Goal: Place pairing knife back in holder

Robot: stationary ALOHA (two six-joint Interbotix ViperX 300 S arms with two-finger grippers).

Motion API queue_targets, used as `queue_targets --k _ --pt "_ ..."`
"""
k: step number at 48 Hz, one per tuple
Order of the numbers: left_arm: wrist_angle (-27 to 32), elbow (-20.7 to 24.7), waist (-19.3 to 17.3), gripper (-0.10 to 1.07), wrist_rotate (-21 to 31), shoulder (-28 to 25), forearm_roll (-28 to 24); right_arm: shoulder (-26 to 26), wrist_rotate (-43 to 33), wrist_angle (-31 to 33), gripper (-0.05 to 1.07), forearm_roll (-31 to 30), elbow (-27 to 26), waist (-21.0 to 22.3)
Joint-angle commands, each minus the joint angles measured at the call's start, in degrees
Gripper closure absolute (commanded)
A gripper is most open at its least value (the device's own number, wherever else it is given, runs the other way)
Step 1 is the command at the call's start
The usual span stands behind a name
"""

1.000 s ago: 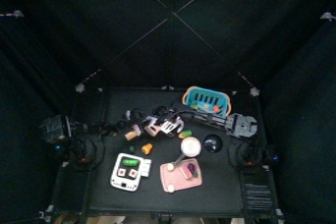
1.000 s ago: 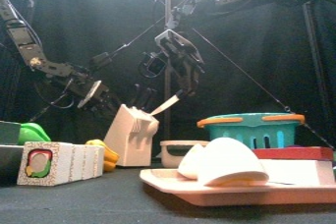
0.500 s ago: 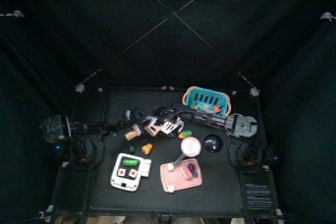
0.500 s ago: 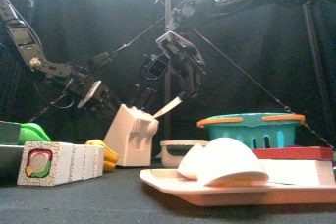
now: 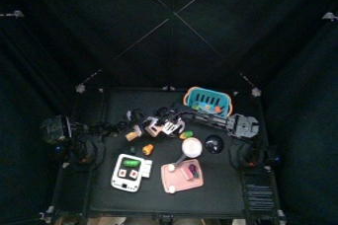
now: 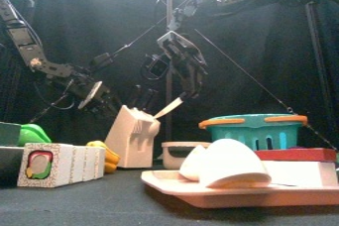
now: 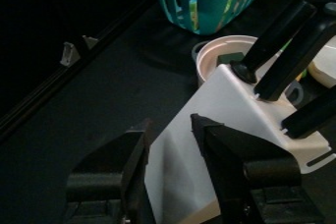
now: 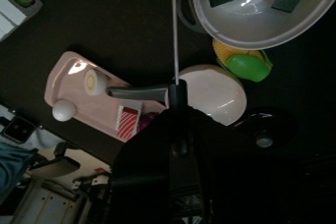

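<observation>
Lighting is dim overall; black curtains absorb most of it. In the front view a strong source high above the middle throws glare down the hanging cables, and the white knife block [image 6: 130, 136] and pale bowl [image 6: 228, 162] are brightly lit. The top view is dark, with small detail lost. The left wrist view shows its own pincer [image 7: 168, 149] blurred; the white block there is dimly lit.
</observation>
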State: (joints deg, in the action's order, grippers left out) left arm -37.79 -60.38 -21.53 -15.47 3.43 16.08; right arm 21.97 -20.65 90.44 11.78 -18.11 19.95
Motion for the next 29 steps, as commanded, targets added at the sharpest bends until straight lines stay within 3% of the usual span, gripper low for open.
queue_targets --k 1,29 --pt "-0.35 0.7 0.09 0.2 -0.09 0.09 -0.09 -0.88 0.18 0.0 0.61 0.18 -2.46 0.26" --pt "-0.35 0.79 0.09 0.2 -0.09 0.09 -0.09 1.76 0.09 0.7 0.59 -0.26 -7.65 0.44"
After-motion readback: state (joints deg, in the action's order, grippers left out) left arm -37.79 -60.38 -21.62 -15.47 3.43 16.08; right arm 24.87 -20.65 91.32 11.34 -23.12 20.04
